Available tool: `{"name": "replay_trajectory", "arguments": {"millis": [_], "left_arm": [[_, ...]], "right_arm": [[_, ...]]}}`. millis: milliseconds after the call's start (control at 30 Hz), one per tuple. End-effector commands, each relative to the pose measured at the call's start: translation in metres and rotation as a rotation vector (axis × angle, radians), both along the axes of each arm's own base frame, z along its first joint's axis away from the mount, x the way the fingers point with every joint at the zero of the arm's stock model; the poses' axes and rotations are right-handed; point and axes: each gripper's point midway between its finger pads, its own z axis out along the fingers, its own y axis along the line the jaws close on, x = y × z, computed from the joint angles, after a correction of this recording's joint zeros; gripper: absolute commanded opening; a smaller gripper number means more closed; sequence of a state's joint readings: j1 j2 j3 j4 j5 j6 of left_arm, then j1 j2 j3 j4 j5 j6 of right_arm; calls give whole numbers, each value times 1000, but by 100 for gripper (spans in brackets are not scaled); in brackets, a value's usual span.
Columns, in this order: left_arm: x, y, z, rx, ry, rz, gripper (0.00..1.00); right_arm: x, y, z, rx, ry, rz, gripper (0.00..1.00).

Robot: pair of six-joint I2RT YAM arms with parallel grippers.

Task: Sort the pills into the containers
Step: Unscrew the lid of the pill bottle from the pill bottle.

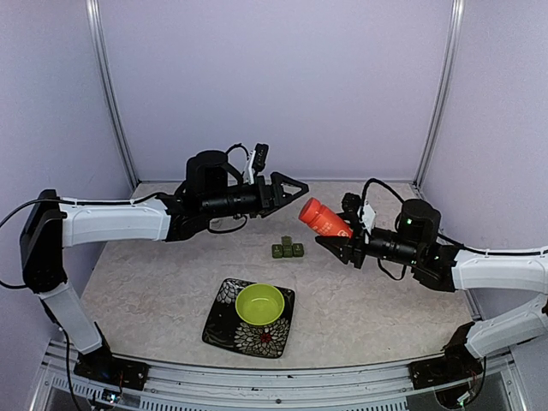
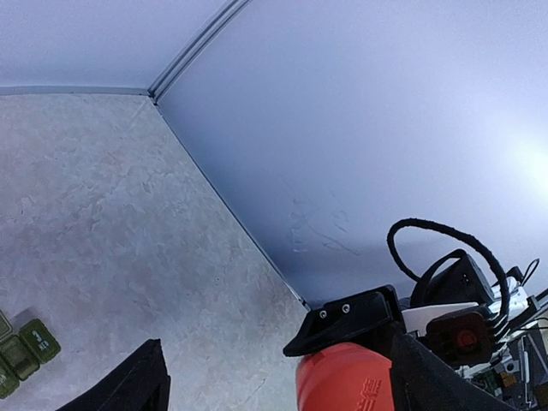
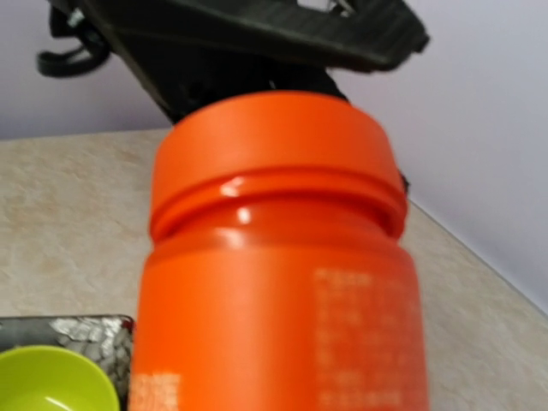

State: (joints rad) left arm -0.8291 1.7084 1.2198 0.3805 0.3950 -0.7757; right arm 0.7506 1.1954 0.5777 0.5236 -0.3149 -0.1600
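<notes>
Orange bottle [image 3: 282,257] is basically all the right wrist cam sees. Its cap end points away from the lens and the label text is a blur (no chance of reading it). Right past the cap, one of the left fingers [image 3: 282,34] runs across the top as a black bar, and I can't tell if it touches the cap. In the bottom left corner you get a slice of the lime bowl [image 3: 51,385] sitting on the dark flowery plate [image 3: 86,330].

Left wrist cam: the left fingers are spread wide apart. The orange cap pokes up at the bottom edge between them, close under the right-hand one. The dark green pillbox [image 2: 21,351] lies on the desk [image 2: 128,214] at the far bottom left, partly cut off.

Top cam: the bottle is up off the desk and tilted, cap aimed up-left. The right fingers [image 1: 342,247] are clamped on its bottom end, and the open left fingers hang just above the cap. The pillbox sits on the desk between the two arms, just down-left of the bottle, with nothing touching it. The plate with the bowl lies nearer the arm bases, apart from the pillbox.
</notes>
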Motion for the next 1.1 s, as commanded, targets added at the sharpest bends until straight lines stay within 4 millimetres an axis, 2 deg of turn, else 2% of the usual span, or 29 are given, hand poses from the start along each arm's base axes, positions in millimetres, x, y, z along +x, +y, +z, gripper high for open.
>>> {"name": "replay_trajectory", "arguments": {"millis": [0,133,267,467,800,1067], "left_arm": [[-6,4,32,-39,-139,12,89],[-18,-1,44,-48,-253,-30,91],[-41,-8,55,-100,-348,-112,92],[-62,-18,58,-113,-405,-178,92],[-73,-23,54,-104,-430,-228,89],[-79,-24,50,-92,-439,-252,85]], "right_arm": [[-12,4,25,83,-15,67,0],[-17,14,26,103,31,122,0],[-20,22,24,119,62,159,0],[-21,31,27,136,81,186,0],[-19,34,27,137,92,185,0],[2,30,17,100,121,74,0]]}}
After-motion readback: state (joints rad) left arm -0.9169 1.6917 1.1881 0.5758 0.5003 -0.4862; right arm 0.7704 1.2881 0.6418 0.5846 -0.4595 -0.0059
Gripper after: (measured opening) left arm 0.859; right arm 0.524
